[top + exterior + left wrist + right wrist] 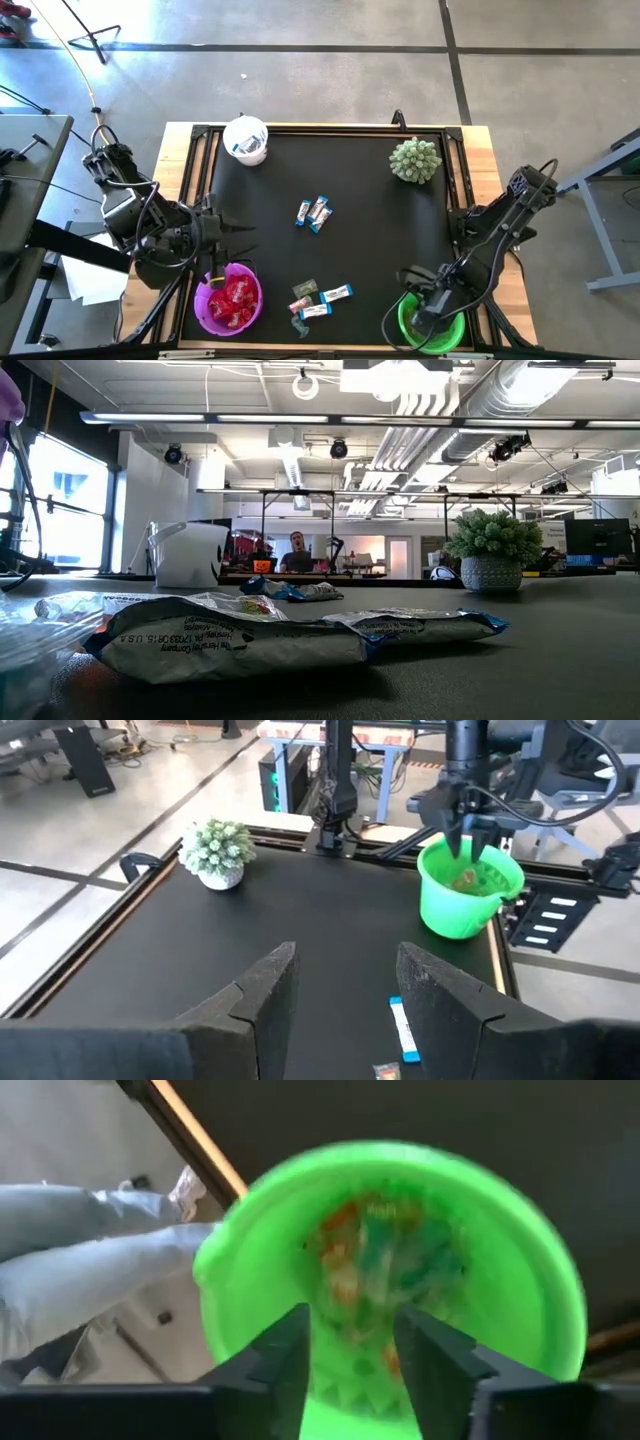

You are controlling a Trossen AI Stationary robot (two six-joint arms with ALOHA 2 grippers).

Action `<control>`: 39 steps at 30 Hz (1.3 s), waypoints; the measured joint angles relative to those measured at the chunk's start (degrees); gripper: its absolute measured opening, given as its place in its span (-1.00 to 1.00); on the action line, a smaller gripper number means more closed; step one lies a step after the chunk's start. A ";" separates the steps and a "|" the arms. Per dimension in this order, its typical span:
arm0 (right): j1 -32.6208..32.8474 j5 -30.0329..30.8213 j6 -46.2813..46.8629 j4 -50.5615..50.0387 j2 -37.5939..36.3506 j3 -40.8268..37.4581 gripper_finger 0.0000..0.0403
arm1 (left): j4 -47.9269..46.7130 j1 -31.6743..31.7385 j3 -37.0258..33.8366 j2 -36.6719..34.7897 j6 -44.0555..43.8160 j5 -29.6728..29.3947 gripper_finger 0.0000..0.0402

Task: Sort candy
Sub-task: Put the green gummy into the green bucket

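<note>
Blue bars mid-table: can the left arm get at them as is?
Probably yes. The left gripper is open and empty by the purple bowl, and only bare mat lies between it and the blue bars. The right gripper is over the green bowl, clear of that path.

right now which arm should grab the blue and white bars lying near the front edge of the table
Left, probably. The left gripper is open and empty beside the purple bowl, already facing the blue and white bars. The right gripper hangs over the green bowl, open, just dropping candy.
</note>
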 joint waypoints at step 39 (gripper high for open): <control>-31.26 2.81 -88.42 49.33 28.29 -0.04 -0.34 | 6.42 0.18 -17.92 0.02 -26.41 18.51 -0.21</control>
